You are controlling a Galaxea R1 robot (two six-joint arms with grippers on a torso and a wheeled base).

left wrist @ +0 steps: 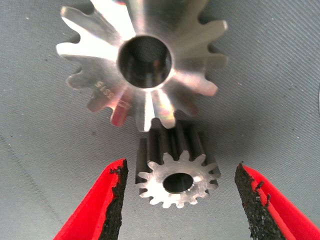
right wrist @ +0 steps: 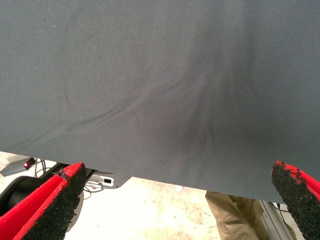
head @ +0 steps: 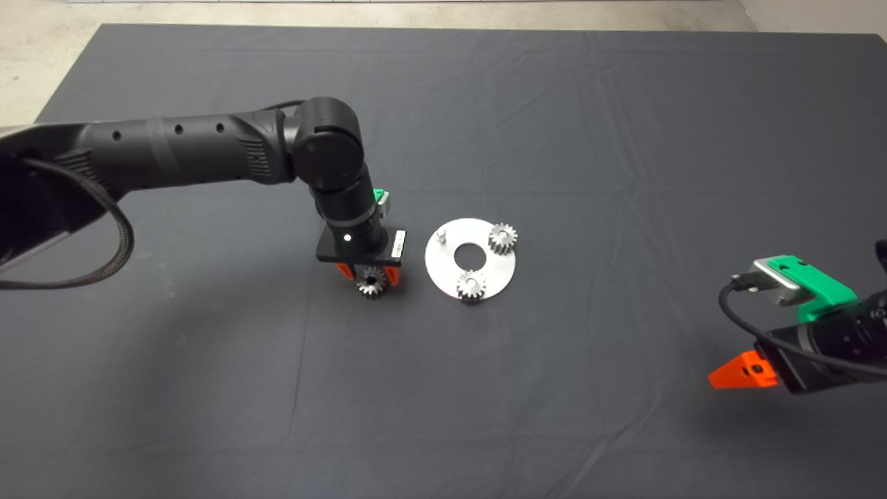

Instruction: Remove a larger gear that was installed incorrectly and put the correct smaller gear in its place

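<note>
Dark grey mat [head: 554,381] covers your desk and carries every part shown. On it lies a round steel plate [head: 443,274] with a centre hole, two seated gears [head: 503,238] and one bare peg [head: 441,237], which is judged to be the empty position awaiting the replacement.

Your left gripper [head: 371,277] stands over the mat just beside the plate, on the side away from the right arm. Its jaws are apart, one pad [left wrist: 117,195] on either side of the smaller gear [left wrist: 177,180], with a gap showing on both sides, so nothing is clamped yet. The larger gear [left wrist: 142,65] lies on the mat directly beyond the small one; whether their teeth touch cannot be told.

Risks, in your order of concern: the two gears sit so close that closing the jaws could nudge the larger gear, or drag it along with the small one. The pads meet toothed flanks, not flat faces, so the small gear could rotate or tilt and then miss the peg.

Your right gripper [head: 745,371] waits at the desk's near right edge, jaws wide apart and holding nothing; a person's leg [right wrist: 232,215] shows beyond the mat edge.
</note>
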